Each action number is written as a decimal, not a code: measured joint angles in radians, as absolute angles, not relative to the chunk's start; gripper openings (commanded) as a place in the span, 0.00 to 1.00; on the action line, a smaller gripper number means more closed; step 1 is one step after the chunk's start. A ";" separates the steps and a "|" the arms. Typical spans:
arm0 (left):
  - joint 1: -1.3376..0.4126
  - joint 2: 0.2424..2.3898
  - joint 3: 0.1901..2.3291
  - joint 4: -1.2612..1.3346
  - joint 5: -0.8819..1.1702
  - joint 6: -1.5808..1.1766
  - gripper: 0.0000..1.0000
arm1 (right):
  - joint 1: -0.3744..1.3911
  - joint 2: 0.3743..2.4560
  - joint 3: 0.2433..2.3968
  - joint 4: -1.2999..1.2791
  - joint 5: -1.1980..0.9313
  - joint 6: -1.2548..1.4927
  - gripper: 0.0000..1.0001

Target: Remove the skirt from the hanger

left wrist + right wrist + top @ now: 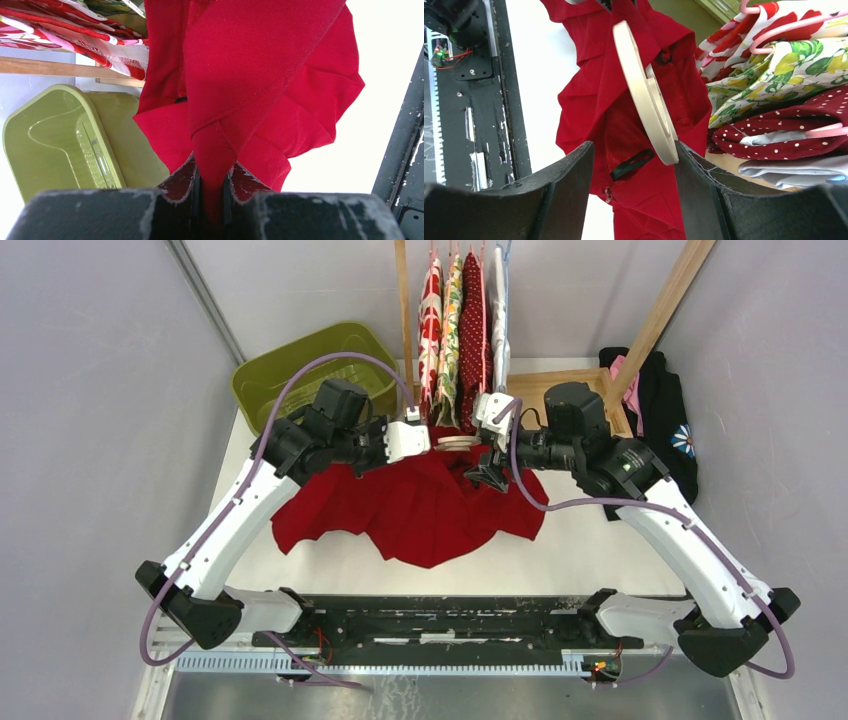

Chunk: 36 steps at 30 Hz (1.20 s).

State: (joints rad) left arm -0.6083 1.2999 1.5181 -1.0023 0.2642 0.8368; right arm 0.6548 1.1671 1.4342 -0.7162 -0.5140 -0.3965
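The white table carries the red skirt, which spreads in folds across the middle below the hanging garments, its upper part raised between the two arms; the pale wooden hanger sits tilted in that raised part, red fabric on both sides of it. The left hand is pinched narrow on a fold of the skirt; the right hand stands wide, its fingers either side of the hanger's end, gripping nothing.
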 measured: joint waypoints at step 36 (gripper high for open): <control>-0.601 1.174 1.459 -0.986 0.208 0.835 0.03 | 0.669 1.327 1.391 -0.509 0.021 -0.523 0.62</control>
